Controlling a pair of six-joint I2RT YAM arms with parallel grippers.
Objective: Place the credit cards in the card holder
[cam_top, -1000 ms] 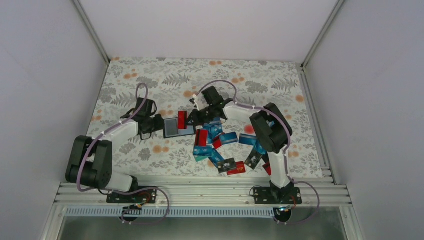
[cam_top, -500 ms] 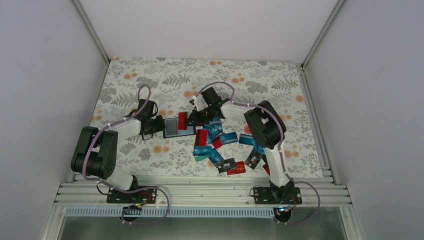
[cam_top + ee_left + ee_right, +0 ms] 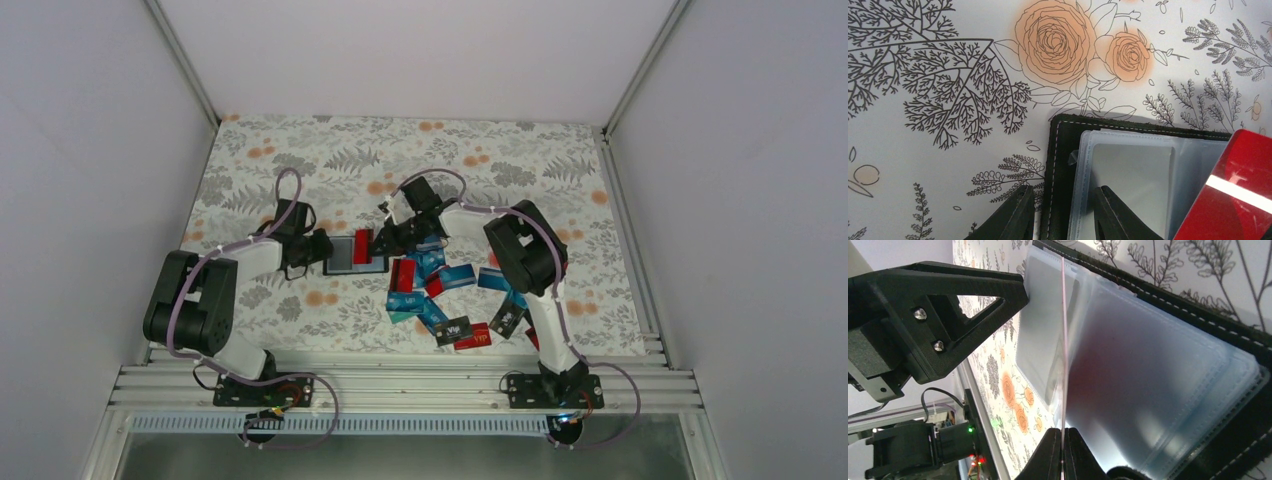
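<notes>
Since a second ago both elbows have moved: the left arm's has swung in a little, the right arm's has slid a little left, and the red card (image 3: pixel 362 245) has edged slightly toward the near side of the card holder (image 3: pixel 342 255). My right pincer (image 3: pixel 1064 452) is clamped tight on that red card. From that wrist I see the card edge-on, a thin line standing upright with its far end at the holder's clear pockets (image 3: pixel 1158 370). The holder lies open and flat on the flowered table (image 3: pixel 290 165). My left pincer (image 3: pixel 1062 210) straddles the holder's left edge, one finger outside the black cover and the other over a pocket. I cannot tell whether it truly pinches that edge. Loose cards (image 3: pixel 440 295), mostly blue with some red and black, lie heaped just right of the holder, partly under the right arm.
</notes>
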